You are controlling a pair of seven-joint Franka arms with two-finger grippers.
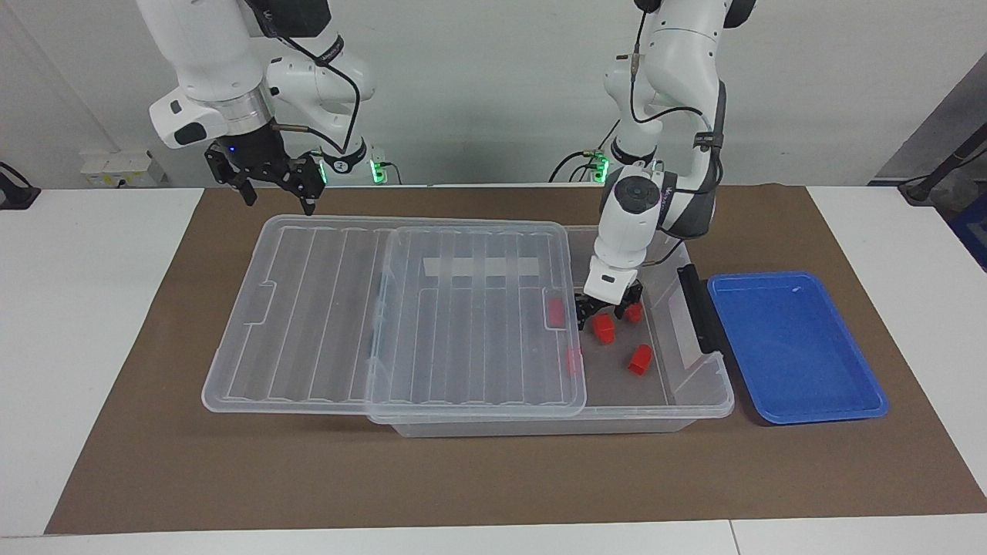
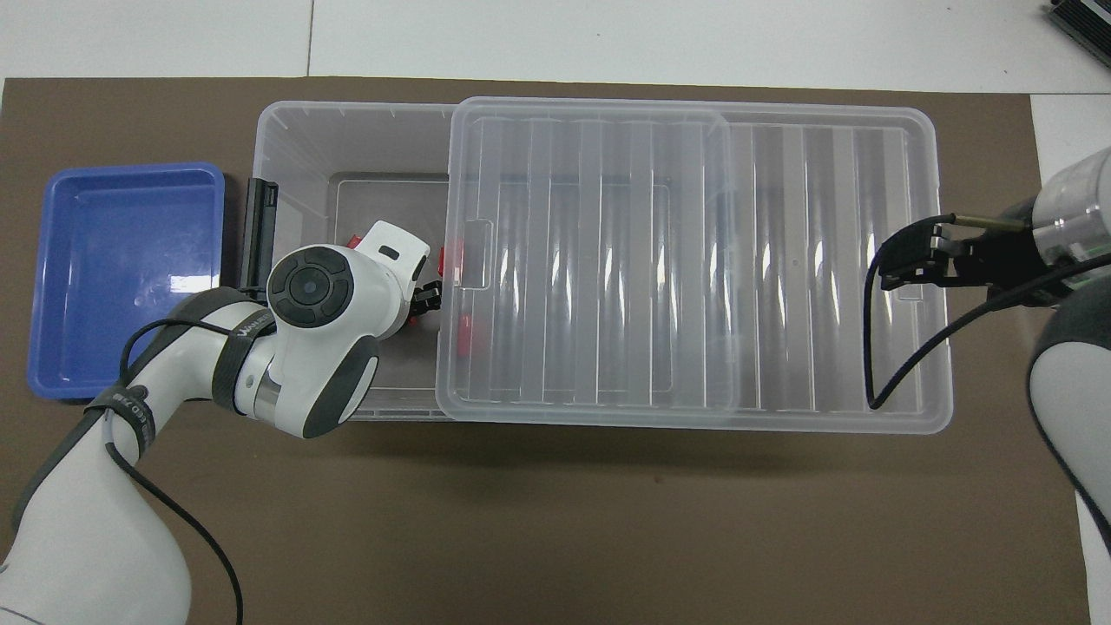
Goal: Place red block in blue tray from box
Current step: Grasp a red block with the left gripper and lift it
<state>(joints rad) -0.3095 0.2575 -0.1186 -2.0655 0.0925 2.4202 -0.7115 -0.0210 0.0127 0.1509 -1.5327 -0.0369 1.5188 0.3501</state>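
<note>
Reaching into the box (image 1: 698, 385), the left hand (image 1: 604, 311), wide and empty, straddles the red block (image 1: 604, 328); the lid (image 1: 401, 308) edge beside it could snag it, while the right hand (image 1: 274, 179) waits wide above.

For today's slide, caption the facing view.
Left gripper open over red blocks in the box; blue tray empty.
</note>
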